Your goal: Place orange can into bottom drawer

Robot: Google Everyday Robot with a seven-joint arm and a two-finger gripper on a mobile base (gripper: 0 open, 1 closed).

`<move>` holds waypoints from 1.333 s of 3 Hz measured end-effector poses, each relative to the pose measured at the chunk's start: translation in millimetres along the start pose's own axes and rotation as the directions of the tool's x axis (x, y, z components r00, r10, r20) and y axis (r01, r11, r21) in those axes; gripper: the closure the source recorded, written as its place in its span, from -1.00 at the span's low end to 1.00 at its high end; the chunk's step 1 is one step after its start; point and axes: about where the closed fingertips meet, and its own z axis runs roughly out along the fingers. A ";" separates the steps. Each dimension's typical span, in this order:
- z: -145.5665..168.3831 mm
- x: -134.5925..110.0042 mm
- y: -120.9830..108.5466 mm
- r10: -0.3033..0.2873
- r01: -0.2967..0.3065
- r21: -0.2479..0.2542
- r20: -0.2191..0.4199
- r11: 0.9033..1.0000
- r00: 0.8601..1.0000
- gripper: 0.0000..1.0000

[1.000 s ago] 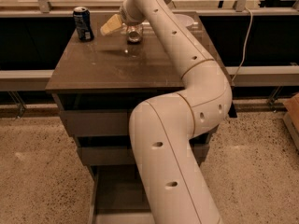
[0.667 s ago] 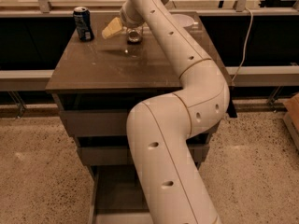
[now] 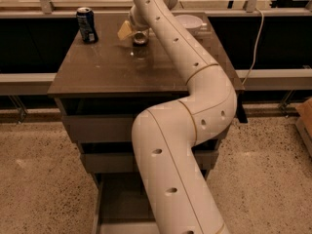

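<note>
The gripper (image 3: 132,33) is low over the far part of the dark brown flat-topped desk (image 3: 97,67), at the end of the thick white jointed robot arm (image 3: 195,106). The arm rises from the bottom edge, bends at an elbow on the right and reaches back across the desk. The wrist hides most of the gripper. Only a pale tan part shows at its left side, and the gripper is still mostly open, not clenched on anything.

The orange can (image 3: 140,38), a small metal drink can with a silvery rim, lies on its side on the desk right at the gripper, just right of that tan part and close under the wrist. Whether the two touch cannot be told.

Well to the left of the gripper, and about as far back, a smooth dark blue drink can (image 3: 87,25) stands upright near the desk's rear left corner. To the gripper's right, a round white bowl (image 3: 187,22) sits partly hidden by the arm.

Far below the gripper and nearer the camera, the bottom drawer (image 3: 119,201), a wide shallow grey-brown tray, stands pulled out at the foot of the cabinet. The arm covers its right part. The two grey-brown upper drawers (image 3: 97,128) above it are closed. The cabinet stands on a speckled beige stone floor (image 3: 39,179).
</note>
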 end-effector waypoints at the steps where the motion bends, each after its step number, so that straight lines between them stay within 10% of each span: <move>1: 8.3 -7.0 -8.8 -0.031 0.030 0.022 0.053 0.999 0.998 -0.02; 3: 0.9 -0.9 -2.9 -0.091 0.091 -0.017 0.033 0.996 0.995 1.00; 4: -38.6 -2.7 19.9 -0.120 0.131 -0.187 0.068 0.974 0.990 1.00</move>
